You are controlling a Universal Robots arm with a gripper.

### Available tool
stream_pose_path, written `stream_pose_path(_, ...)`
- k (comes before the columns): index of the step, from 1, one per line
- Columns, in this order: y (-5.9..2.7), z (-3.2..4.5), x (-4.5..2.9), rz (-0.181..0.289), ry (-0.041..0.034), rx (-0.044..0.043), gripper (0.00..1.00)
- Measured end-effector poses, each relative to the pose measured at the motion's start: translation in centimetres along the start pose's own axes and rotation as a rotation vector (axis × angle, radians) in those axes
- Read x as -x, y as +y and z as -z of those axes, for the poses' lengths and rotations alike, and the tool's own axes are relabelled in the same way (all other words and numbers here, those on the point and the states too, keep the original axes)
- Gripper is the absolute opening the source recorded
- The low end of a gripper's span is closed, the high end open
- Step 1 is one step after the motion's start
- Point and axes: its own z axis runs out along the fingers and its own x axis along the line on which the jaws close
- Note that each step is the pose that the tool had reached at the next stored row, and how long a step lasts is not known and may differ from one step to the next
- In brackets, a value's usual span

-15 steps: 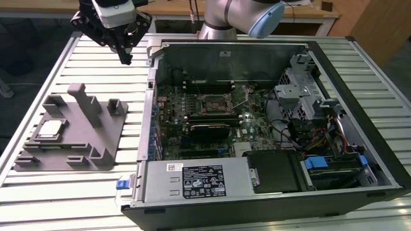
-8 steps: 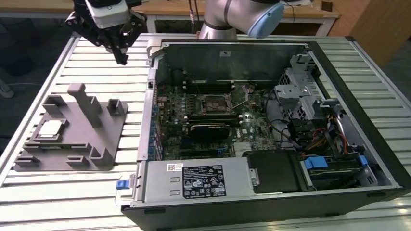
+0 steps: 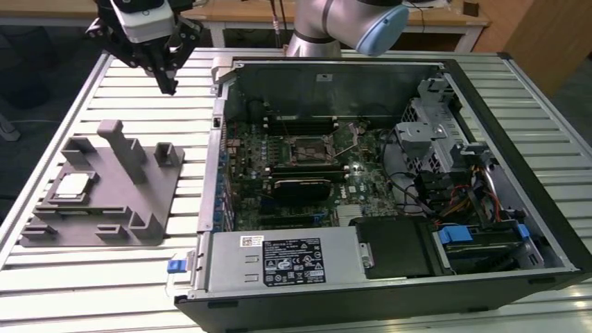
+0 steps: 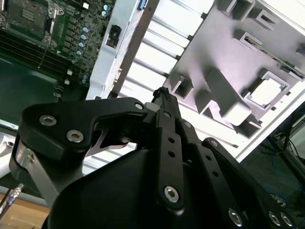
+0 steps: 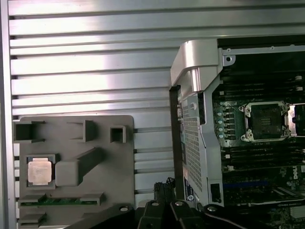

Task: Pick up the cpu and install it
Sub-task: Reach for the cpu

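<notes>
The cpu [image 3: 74, 186], a small silver square with a pale rim, lies in a square pocket of the grey fixture tray [image 3: 162, 201] at the exterior view's left. Both wrist views show the cpu [image 5: 39, 171] [image 4: 267, 90] seated in that pocket. My gripper [image 3: 168, 87] hangs high above the slatted table, beyond the tray and well clear of the chip. Its black fingers [image 4: 161, 95] meet at a point with nothing between them. The open cpu socket [image 3: 310, 148] [image 5: 267, 120] sits on the motherboard inside the open computer case [image 3: 215, 111].
Upright posts [image 3: 125, 149] rise from the fixture tray beside the cpu pocket. The case wall [image 5: 190, 71] stands between tray and motherboard. A power supply [image 3: 277, 260] and drive cage [image 3: 434, 125] fill the case's near and right sides. The arm's base [image 3: 324, 28] stands behind the case.
</notes>
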Motion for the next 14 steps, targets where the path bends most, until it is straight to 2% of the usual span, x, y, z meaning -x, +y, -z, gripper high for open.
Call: stream_pose_path(14,-0.2,-0.83,-2.66,0.0,0.0,0.0001,0.11)
